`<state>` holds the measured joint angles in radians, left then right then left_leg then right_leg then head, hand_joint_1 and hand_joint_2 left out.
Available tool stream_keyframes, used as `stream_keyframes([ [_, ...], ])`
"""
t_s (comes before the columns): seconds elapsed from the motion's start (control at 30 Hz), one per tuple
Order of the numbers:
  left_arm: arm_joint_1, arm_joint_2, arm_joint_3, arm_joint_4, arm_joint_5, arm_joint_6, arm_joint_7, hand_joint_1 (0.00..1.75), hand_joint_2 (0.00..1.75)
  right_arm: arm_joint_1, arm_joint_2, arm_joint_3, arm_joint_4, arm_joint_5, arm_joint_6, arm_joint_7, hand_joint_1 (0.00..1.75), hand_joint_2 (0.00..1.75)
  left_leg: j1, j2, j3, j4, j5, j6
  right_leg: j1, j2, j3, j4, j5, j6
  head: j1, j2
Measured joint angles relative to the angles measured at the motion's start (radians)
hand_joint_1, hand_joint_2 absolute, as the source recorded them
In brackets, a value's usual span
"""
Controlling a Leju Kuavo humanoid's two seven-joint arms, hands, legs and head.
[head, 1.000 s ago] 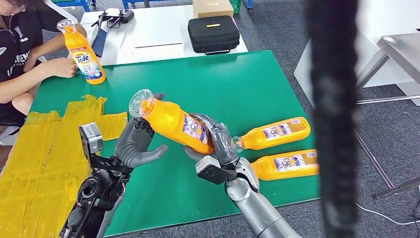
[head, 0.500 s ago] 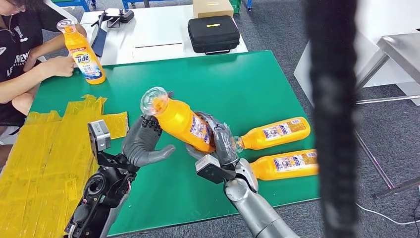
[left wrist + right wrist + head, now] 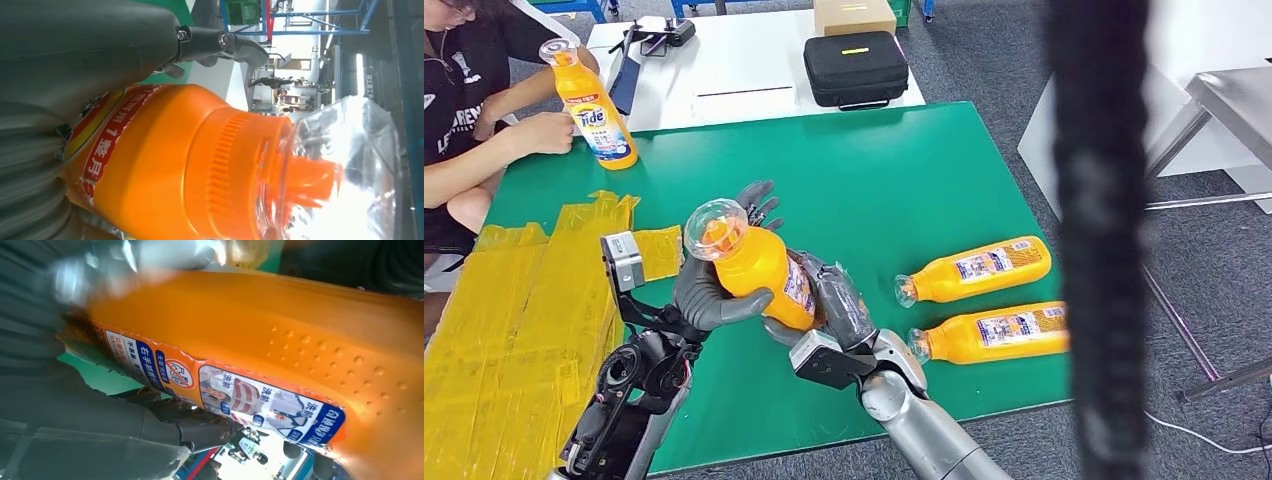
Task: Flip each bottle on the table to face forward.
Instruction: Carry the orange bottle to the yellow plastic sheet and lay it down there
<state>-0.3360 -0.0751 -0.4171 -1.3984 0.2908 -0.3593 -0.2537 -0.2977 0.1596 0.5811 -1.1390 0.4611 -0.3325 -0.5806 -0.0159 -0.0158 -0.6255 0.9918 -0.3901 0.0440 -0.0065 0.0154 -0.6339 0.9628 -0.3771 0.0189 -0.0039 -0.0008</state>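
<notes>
Two hands clamp one orange plastic detergent bottle [image 3: 759, 270] | left hand [image 3: 709, 290], right hand [image 3: 829, 300] | now raised steeper, handover under way

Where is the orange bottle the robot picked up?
In the head view, the orange bottle is held up over the green table between the left robot hand and right robot hand, left of the two lying bottles.

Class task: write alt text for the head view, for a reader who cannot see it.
Both robot hands, left hand and right hand, hold an orange bottle tilted above a green table. Two more bottles lie to the right; a person holds an upright bottle at the far left.
</notes>
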Motion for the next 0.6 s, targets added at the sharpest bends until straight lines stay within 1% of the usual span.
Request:
stream_keyframes([
  [0.33, -0.001, 0.0, 0.012, 0.034, 0.025, 0.007, -0.002, 0.01, 1.75, 0.001, -0.019, 0.033, -0.011, -0.019, 0.008, 0.018, 1.75, 1.75, 0.0, 0.0, 0.0, 0.0, 0.0, 0.0, 0.0, 0.0, 0.0, 0.0, 0.0, 0.0, 0.0, 0.0],
  [0.37, -0.001, 0.0, 0.012, 0.037, 0.025, 0.009, -0.003, 0.26, 1.75, 0.001, -0.021, 0.035, -0.011, -0.021, 0.008, 0.019, 1.75, 1.75, 0.0, 0.0, 0.0, 0.0, 0.0, 0.0, 0.0, 0.0, 0.0, 0.0, 0.0, 0.0, 0.0, 0.0],
  [0.4, -0.001, 0.0, 0.012, 0.041, 0.026, 0.012, -0.004, 0.65, 1.75, 0.001, -0.022, 0.036, -0.011, -0.024, 0.008, 0.019, 1.75, 1.75, 0.0, 0.0, 0.0, 0.0, 0.0, 0.0, 0.0, 0.0, 0.0, 0.0, 0.0, 0.0, 0.0, 0.0],
  [0.47, -0.002, 0.0, 0.013, 0.046, 0.027, 0.017, -0.007, 1.51, 1.75, 0.001, -0.025, 0.037, -0.011, -0.029, 0.008, 0.02, 1.75, 1.75, 0.0, 0.0, 0.0, 0.0, 0.0, 0.0, 0.0, 0.0, 0.0, 0.0, 0.0, 0.0, 0.0, 0.0],
  [0.5, -0.002, 0.0, 0.013, 0.048, 0.027, 0.019, -0.009, 1.71, 1.75, 0.001, -0.026, 0.038, -0.011, -0.031, 0.008, 0.02, 1.75, 1.75, 0.0, 0.0, 0.0, 0.0, 0.0, 0.0, 0.0, 0.0, 0.0, 0.0, 0.0, 0.0, 0.0, 0.0],
  [0.53, -0.002, 0.0, 0.013, 0.05, 0.027, 0.021, -0.012, 1.75, 1.75, 0.001, -0.027, 0.038, -0.011, -0.034, 0.008, 0.02, 1.75, 1.75, 0.0, 0.0, 0.0, 0.0, 0.0, 0.0, 0.0, 0.0, 0.0, 0.0, 0.0, 0.0, 0.0, 0.0],
  [0.6, -0.002, 0.0, 0.013, 0.051, 0.026, 0.023, -0.016, 1.75, 1.75, 0.001, -0.029, 0.039, -0.011, -0.042, 0.01, 0.02, 1.75, 1.75, 0.0, 0.0, 0.0, 0.0, 0.0, 0.0, 0.0, 0.0, 0.0, 0.0, 0.0, 0.0, 0.0, 0.0],
])
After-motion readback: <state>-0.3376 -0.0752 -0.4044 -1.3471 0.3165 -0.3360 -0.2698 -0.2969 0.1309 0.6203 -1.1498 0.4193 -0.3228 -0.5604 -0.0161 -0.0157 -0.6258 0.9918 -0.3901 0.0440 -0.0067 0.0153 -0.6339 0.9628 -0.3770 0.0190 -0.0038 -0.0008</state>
